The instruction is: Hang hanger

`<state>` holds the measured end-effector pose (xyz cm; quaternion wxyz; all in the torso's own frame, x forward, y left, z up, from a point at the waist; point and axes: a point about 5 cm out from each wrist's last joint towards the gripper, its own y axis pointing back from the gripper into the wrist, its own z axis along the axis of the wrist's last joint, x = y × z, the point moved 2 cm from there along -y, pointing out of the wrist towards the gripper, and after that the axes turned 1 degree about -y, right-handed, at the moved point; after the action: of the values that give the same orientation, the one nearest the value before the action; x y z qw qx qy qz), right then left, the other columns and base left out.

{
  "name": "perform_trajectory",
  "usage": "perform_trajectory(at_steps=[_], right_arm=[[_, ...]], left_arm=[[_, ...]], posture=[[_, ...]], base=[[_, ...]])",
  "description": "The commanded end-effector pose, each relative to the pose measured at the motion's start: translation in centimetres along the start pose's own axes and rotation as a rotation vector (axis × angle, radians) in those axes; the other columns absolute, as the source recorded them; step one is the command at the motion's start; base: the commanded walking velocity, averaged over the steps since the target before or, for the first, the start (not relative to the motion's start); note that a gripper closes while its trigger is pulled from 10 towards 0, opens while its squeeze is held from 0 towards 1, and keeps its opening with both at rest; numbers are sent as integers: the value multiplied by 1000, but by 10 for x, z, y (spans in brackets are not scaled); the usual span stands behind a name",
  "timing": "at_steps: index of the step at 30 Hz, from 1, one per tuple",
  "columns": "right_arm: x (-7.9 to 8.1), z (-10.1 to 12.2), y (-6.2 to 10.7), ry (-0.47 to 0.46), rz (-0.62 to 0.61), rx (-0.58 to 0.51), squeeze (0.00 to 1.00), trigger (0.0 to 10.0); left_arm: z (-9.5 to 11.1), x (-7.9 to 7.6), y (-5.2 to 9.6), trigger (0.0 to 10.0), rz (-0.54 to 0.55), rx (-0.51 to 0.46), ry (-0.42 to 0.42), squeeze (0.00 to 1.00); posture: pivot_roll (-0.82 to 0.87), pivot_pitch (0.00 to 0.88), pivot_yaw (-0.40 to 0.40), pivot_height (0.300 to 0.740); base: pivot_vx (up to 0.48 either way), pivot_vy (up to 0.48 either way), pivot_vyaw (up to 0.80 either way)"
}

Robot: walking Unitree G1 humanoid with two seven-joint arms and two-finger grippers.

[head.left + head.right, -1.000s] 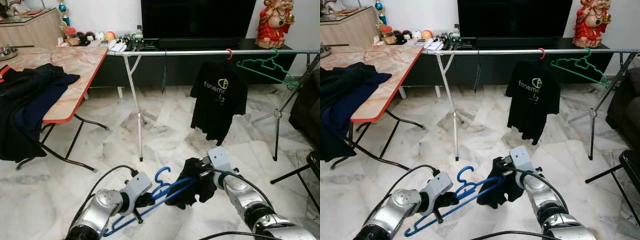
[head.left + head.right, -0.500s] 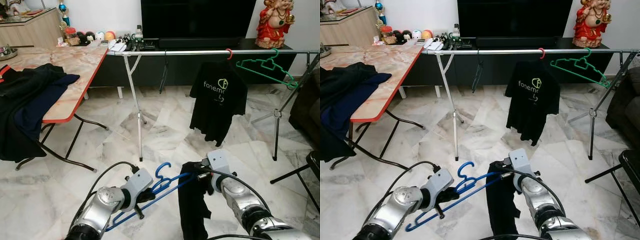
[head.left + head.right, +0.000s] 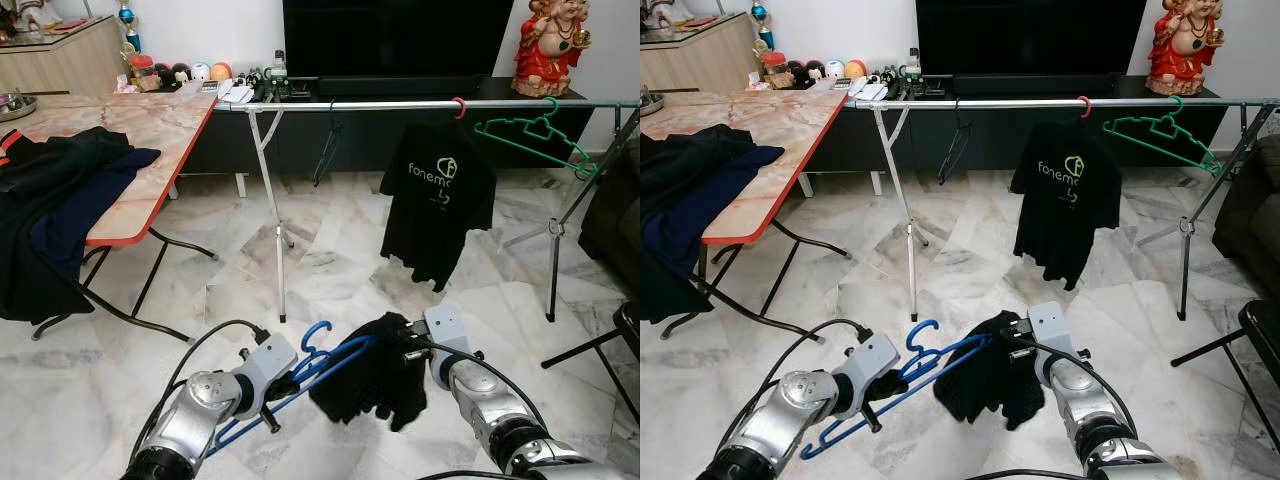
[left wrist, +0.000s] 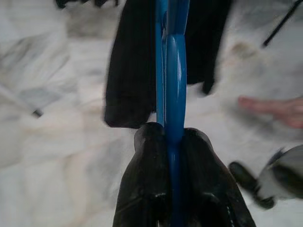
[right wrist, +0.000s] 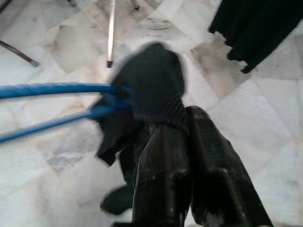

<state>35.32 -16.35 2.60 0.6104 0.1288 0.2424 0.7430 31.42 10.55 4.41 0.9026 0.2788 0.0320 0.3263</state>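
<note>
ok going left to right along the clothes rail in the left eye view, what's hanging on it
dark empty hanger -> black t-shirt on a red hanger hook -> green hanger

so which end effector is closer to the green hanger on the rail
Right. The right end effector, gripping the black garment, sits low, below and left of the green hanger. The left end effector, clamped on the blue hanger, is farther left.
</note>
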Motion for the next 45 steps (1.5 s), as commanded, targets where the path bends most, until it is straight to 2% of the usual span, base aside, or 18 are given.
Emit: perform_trajectory(at_steps=[1,6,8,11,15,18,23,29,36,39,42,43,45], right_arm=[[3,9,-2,-16,24,-19,0,10000],[5,29,-4,1,46,-68,0,10000],[5,35,-4,13,50,-80,0,10000],[3,38,-4,45,53,-88,0,10000],[-5,35,-2,85,25,-78,0,10000],[-9,31,-1,77,14,-69,0,10000],[-7,29,-1,17,38,-69,0,10000],[3,25,-2,68,98,-48,0,10000],[7,21,-1,84,139,-36,0,10000],[10,18,0,181,187,-34,0,10000],[10,20,1,228,205,-54,0,10000],[5,24,2,268,184,-69,0,10000],[2,26,2,284,170,-75,0,10000]], left_arm=[[8,-5,0,10000,-34,-43,17,0],[21,-15,3,10000,-130,-124,91,0],[23,-18,5,10000,-166,-137,92,0],[15,-24,11,10000,-232,-90,63,0],[-3,-17,14,10000,-176,-4,32,0],[-9,-19,18,10000,-198,34,16,0],[-5,-16,16,10000,-163,16,7,0],[12,-10,5,10000,-80,-39,-9,0],[15,-12,3,10000,-82,-52,-6,0],[11,-19,4,10000,-135,-52,9,0],[9,-22,7,10000,-168,-44,3,0],[5,-23,9,10000,-186,-24,7,0],[3,-23,10,10000,-194,-16,6,0]], posture=[[108,9,-6,740],[109,10,-6,740],[111,12,-6,740],[112,13,-4,740],[114,20,-1,740],[113,21,-1,740],[110,29,2,740],[111,32,1,740],[111,37,3,740],[111,39,3,740],[113,41,3,740],[114,42,3,740],[114,42,3,740]], base=[[0,0,0],[0,0,0],[0,0,0],[0,0,0],[0,0,0],[0,0,0],[0,0,0],[0,0,0],[0,0,0],[0,0,0],[0,0,0],[0,0,0],[0,0,0]])
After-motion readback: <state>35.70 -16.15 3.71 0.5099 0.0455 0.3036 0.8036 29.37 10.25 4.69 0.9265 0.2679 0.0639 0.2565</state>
